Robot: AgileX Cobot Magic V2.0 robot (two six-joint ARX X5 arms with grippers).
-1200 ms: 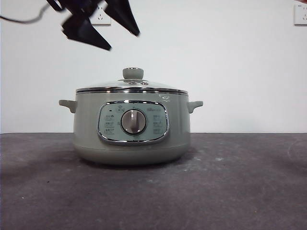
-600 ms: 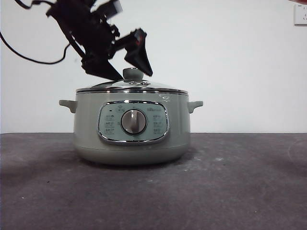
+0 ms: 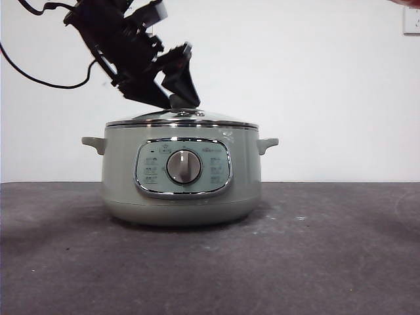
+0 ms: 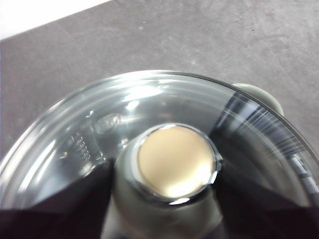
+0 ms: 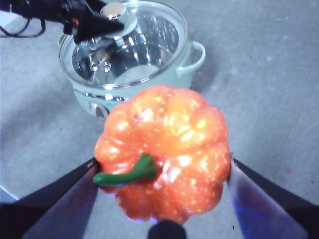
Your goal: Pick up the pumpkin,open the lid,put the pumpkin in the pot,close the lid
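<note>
The pale green pot (image 3: 180, 190) stands mid-table with the glass lid (image 3: 216, 118) seated on it. My left gripper (image 3: 176, 98) comes down from the upper left and is closing on the lid's knob (image 4: 172, 162), a dark jaw at each side. The right wrist view looks down on the pot (image 5: 184, 64), the lid (image 5: 129, 45) and the left gripper (image 5: 107, 22) from well above. My right gripper (image 5: 162, 174) is shut on the orange pumpkin (image 5: 169, 149), whose green stem (image 5: 124, 174) points sideways. The pumpkin is almost out of the front view.
The dark grey table (image 3: 315, 262) stretches around the pot, with a white wall behind. A black cable (image 3: 39, 79) trails from the left arm. A wall socket (image 3: 411, 20) sits at the top right corner.
The left gripper came down from above the pot onto the lid's knob and its jaws closed in around it. The pot and lid stay in place.
</note>
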